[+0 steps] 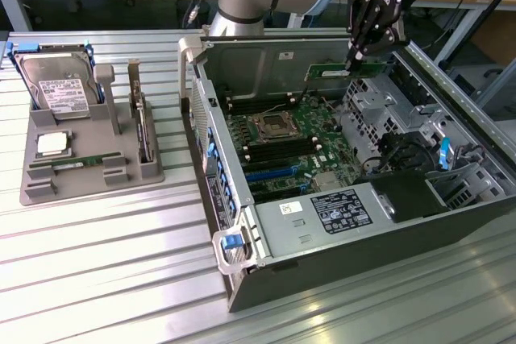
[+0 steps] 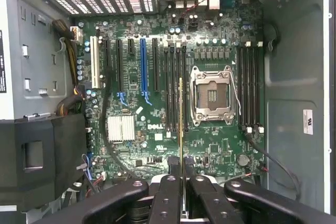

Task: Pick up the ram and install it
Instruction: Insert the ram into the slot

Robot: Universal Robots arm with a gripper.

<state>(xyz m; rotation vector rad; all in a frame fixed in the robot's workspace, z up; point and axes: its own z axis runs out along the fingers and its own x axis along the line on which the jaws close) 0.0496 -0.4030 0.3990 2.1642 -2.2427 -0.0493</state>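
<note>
Clamped narrowly between the two black fingers of my claw point(image 2: 181, 182) is the ram point(image 1: 343, 71), a long, thin green circuit-board stick, which I hold edge-on above the open computer case point(image 1: 451, 94). In the exterior view the stick juts sideways from my fingertips toward that view's left, hanging over the far side of the case, clear of the board below.

Seen from my wrist, the stick's thin edge runs straight away from me, and its long axis looks parallel to the long black memory slots point(image 2: 174, 90) beside the square silver processor socket point(image 2: 211, 96) on the green motherboard point(image 2: 157, 129). It seems to lie over that bank of slots, well above them and touching nothing.

A second bank of black slots point(image 2: 251, 87) sits on the socket's other side. White and black cables point(image 2: 236, 98) trail close past the socket. Outside the case, a grey parts holder point(image 1: 81, 159) carries a silver hard drive point(image 1: 55, 86).
</note>
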